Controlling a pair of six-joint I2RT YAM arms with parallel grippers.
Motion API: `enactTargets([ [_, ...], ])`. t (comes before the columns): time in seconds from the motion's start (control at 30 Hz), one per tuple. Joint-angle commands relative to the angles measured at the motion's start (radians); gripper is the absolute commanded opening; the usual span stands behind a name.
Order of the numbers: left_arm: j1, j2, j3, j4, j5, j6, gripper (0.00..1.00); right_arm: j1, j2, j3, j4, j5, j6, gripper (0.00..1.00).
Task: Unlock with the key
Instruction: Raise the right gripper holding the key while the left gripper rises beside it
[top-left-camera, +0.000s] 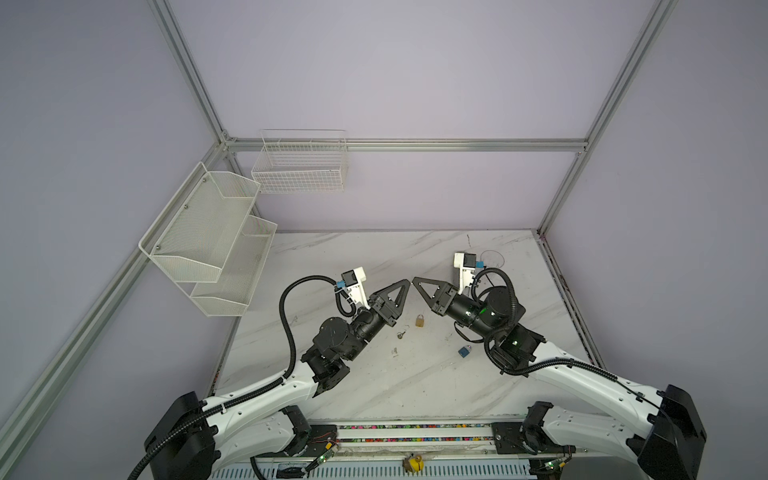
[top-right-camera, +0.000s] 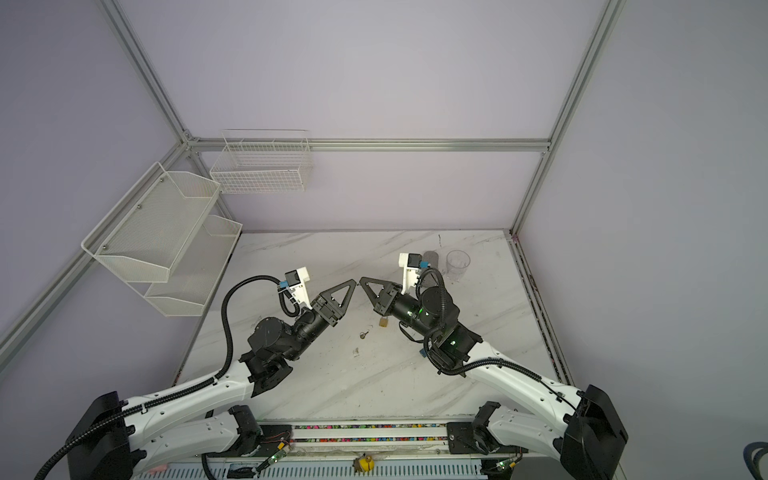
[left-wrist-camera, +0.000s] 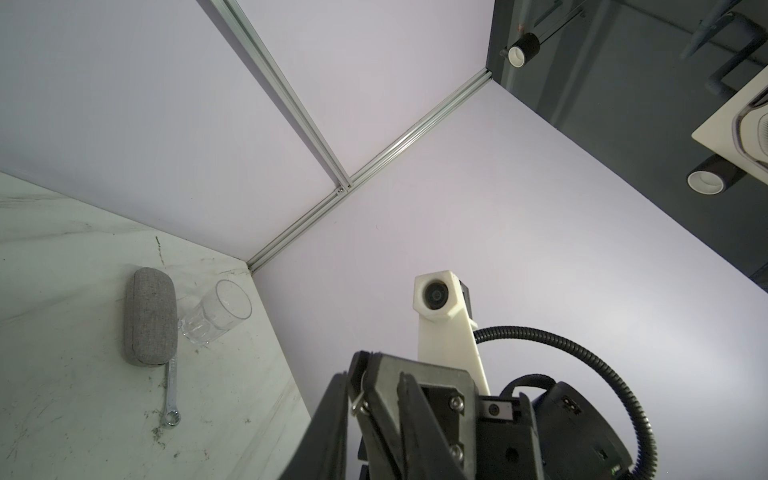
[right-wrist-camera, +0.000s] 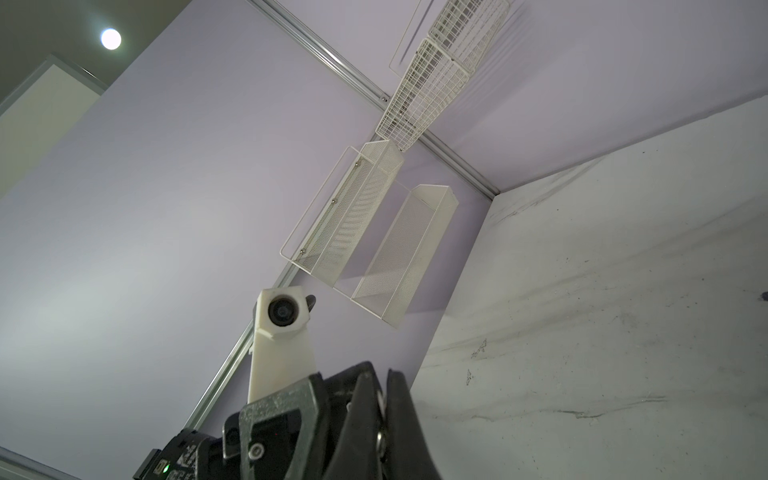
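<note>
left gripper (top-left-camera: 408, 282) state unclear | right gripper (top-left-camera: 414, 280) closed, tips almost touched midair | padlock (top-left-camera: 420, 320) and key (top-left-camera: 400, 335) lay loose below | risk: fingertips could clash; flat key could slip

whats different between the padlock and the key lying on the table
The padlock is brass-coloured; the key is grey metal. The padlock is clearly bigger and blockier; the key is small and thin. In both top views the padlock lies farther back and to the right of the key, which sits nearer the front. Both lie loose and apart on the marble table.
</note>
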Motion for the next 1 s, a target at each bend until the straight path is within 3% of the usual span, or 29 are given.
enactTargets([
  [0.0, -0.007, 0.013, 0.032, 0.058, -0.006, 0.000, 0.20, 0.012, 0.007, -0.003, 0.063, 0.014, 0.021, 0.00],
  [0.2, -0.011, 0.021, 0.034, 0.036, -0.028, -0.006, 0.18, 0.019, -0.003, -0.005, 0.067, 0.027, 0.019, 0.00],
  [0.63, -0.014, 0.041, 0.055, 0.046, 0.001, -0.008, 0.01, 0.037, 0.027, -0.014, 0.072, 0.044, 0.010, 0.00],
  [0.8, -0.015, 0.028, 0.036, 0.043, -0.016, 0.011, 0.00, 0.036, 0.023, -0.012, 0.058, 0.042, -0.030, 0.00],
  [0.9, -0.012, 0.010, 0.044, -0.023, -0.017, 0.041, 0.00, 0.037, 0.004, -0.014, 0.041, 0.059, -0.033, 0.09],
  [0.97, -0.012, -0.007, 0.067, -0.111, -0.002, 0.082, 0.00, 0.035, -0.008, -0.008, 0.027, 0.060, -0.036, 0.22],
])
